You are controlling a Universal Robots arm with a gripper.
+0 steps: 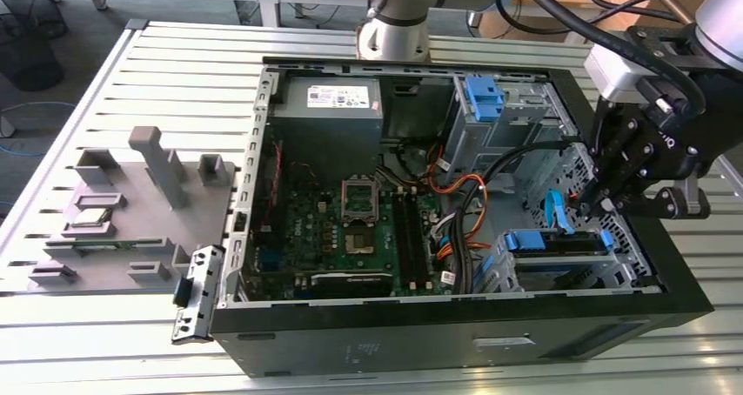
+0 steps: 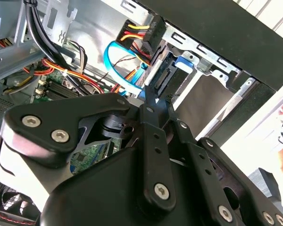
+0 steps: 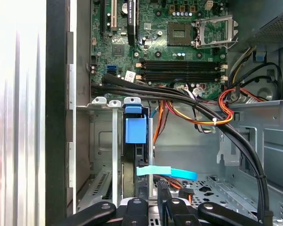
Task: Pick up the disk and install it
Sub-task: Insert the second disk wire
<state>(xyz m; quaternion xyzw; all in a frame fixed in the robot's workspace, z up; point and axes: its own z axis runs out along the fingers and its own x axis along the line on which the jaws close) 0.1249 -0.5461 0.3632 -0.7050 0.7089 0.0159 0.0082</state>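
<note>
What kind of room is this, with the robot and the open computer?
Probably a robotics lab or workshop. An opened desktop computer case lies on a slotted metal table, showing its motherboard. A robot arm's gripper hangs over the drive bay, and a grey fixture block sits beside the case.

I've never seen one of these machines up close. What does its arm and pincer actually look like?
The arm is a round silver-grey tube with thick black cables running alongside. The pincer is matte black metal, built from flat linked bars joined by silver screws, which show clearly on the bars in the second wrist view.
</note>
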